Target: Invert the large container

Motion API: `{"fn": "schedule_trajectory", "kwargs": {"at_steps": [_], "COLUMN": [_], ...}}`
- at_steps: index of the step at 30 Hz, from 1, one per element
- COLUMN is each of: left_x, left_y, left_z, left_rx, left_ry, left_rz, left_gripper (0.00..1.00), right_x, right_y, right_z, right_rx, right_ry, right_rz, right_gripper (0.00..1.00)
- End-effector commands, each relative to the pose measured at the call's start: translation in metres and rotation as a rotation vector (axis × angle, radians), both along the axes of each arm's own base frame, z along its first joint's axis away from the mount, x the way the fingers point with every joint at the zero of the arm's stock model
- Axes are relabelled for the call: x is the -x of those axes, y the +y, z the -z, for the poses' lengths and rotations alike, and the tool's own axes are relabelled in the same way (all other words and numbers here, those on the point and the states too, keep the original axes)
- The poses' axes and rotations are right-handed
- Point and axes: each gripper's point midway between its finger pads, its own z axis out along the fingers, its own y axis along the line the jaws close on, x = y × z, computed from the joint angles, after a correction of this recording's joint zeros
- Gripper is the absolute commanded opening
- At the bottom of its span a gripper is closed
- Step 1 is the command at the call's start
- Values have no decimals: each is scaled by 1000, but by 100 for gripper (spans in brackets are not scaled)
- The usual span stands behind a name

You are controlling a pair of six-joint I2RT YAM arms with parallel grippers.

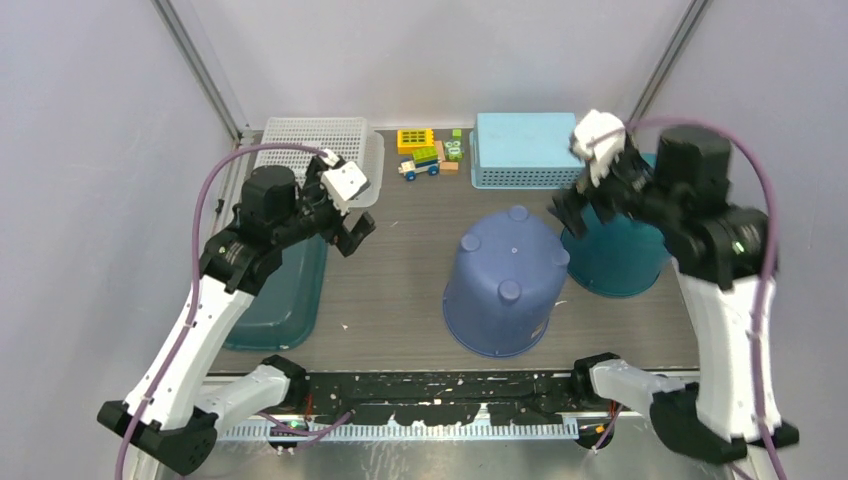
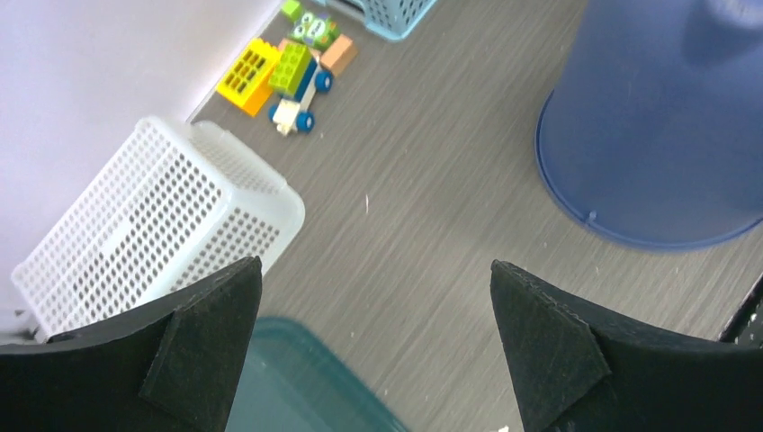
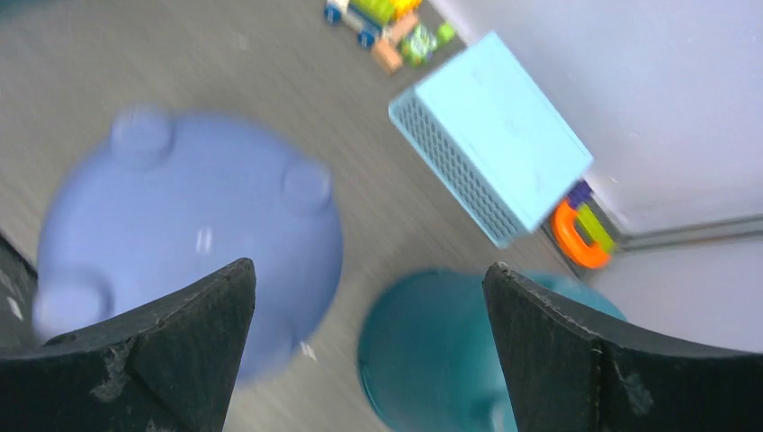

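From above, the blue tub [image 1: 505, 285] is sitting in the middle of the table [image 1: 400, 270], rim down and feet up, so the flip is looking done. Only pulling the arms clear seems to be left. The right gripper [image 1: 578, 212] is hanging above the gap between tub and teal bucket [image 1: 615, 262], jaws spread, carrying nothing. The left gripper [image 1: 355, 232] is hovering by the teal bin [image 1: 295, 290], likewise released. Left wrist: fingers are gaping, the bin's visible corner is showing bare, the white basket [image 2: 162, 216] is giving nothing away, and toy blocks [image 2: 288, 76] are lying loose. Right wrist, blurry: fingers are spreading wide over tub and bucket, and the pale crate [image 3: 495, 135] is lying bottom up with an orange toy [image 3: 571, 236] peeking from behind. Bucket's contents: cannot tell.
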Motion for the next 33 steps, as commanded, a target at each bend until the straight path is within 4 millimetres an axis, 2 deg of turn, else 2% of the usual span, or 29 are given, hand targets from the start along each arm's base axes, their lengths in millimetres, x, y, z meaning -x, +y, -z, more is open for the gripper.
{"fn": "schedule_trajectory", "kwargs": {"at_steps": [1,5,8,11,14,21,23,28,30,33], "left_x": [20,31,33,30,27,23,22,20,19,19], "left_y": [28,39,43,46,47,49,50,50,50,50], "left_z": [24,33,36,39,41,40,40,45,46,47], "left_rx": [-134,-169,-165,-157,-141,-106,-99,-92,-92,-90], "left_ry": [14,14,15,24,38,54,53,69,73,74], "left_rz": [-33,-42,-56,-70,-82,-101,-107,-118,-118,-121], "left_gripper": [100,100,100,100,100,100,100,100,100,100], "right_x": [82,124,133,134,130,78,55,5,-9,-20], "right_y": [-51,-72,-71,-56,-30,16,27,41,47,54], "right_z": [70,84,109,132,143,156,157,156,153,149], "right_rx": [427,534,542,479,347,89,17,-112,-148,-160], "right_ry": [204,289,362,478,563,522,501,445,433,424], "right_rz": [-157,-201,-240,-306,-350,-236,-165,-12,20,41], "right_gripper": [100,100,100,100,100,100,100,100,100,100]}}
